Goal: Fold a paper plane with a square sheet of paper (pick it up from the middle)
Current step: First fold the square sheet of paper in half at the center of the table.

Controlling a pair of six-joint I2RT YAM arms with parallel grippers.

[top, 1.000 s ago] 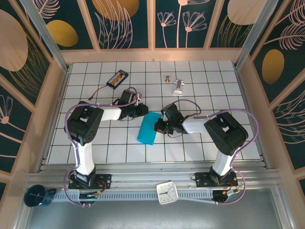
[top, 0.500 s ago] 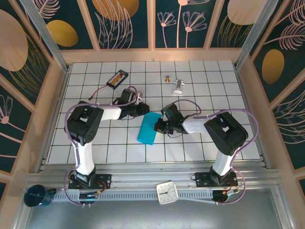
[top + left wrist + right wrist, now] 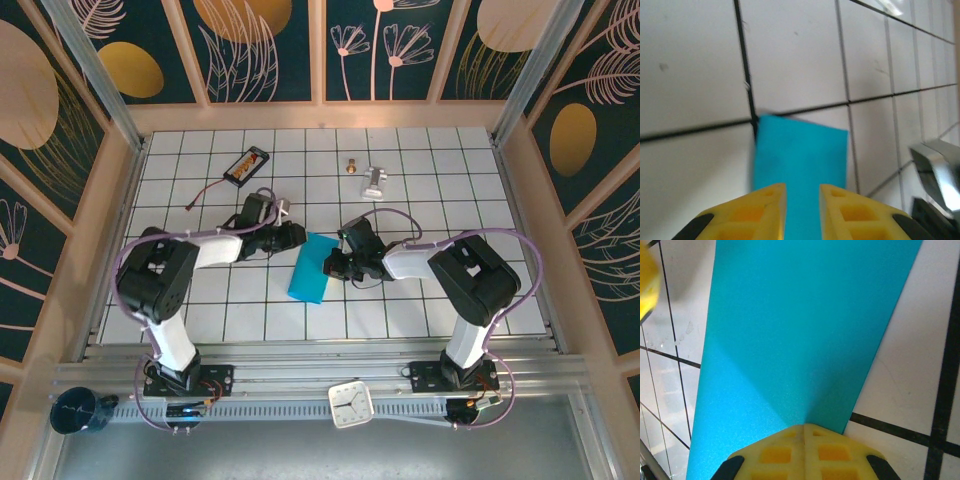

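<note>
Sheet of paper (image 3: 308, 270), right claw (image 3: 804, 428) clamped on one edge, left claw (image 3: 802, 194) parted near the other, open tiles (image 3: 420, 200) around

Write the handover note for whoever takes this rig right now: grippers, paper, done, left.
Left gripper: jaws narrowly open over the far end of the sheet of paper, apparently not gripping it.
Right gripper: shut on the sheet's right edge.
Sheet: lies between both grippers, a narrow teal rectangle, apparently folded in half.
Done: first fold, it seems.
Left: nose and wing folds; no plane shape yet.
</note>
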